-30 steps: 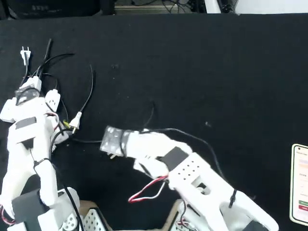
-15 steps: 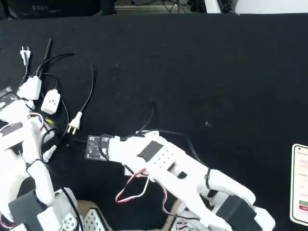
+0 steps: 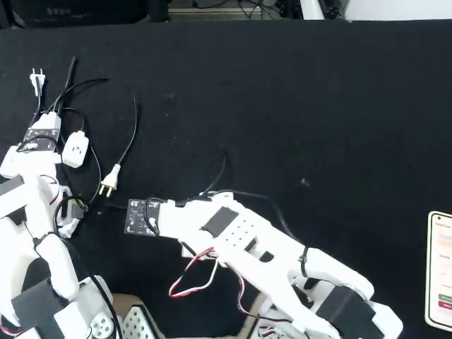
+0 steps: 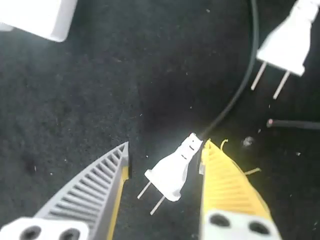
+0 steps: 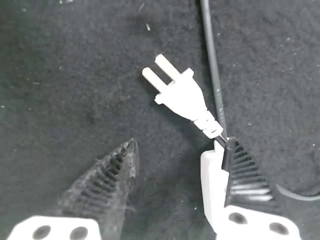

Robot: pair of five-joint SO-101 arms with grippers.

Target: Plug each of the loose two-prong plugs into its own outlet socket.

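In the left wrist view a white two-prong plug [image 4: 171, 175] lies on the black mat between the fingers of my open left gripper [image 4: 164, 148], close to the yellow finger [image 4: 225, 185]. A second plug [image 4: 287, 42] and a white outlet block [image 4: 37, 17] lie beyond it. My right gripper [image 5: 181, 145] is open too, with a white plug [image 5: 181, 95] just ahead of its fingertips beside a black cable [image 5: 212, 65]. From above, the left gripper [image 3: 69, 215] sits at the left edge. The right gripper [image 3: 131, 215] reaches toward it, below a plug [image 3: 108, 182].
Two white outlet blocks [image 3: 75, 149] [image 3: 46, 126] lie at the left among black cables. Another loose plug [image 3: 35, 78] rests at the far left back. A phone-like device [image 3: 441, 268] sits at the right edge. The black mat [image 3: 296, 106] spreads wide to the right.
The right arm swung left and lower across the mat, then held still. The left arm shifted left off the outlet blocks, then came back right, partly over them again.
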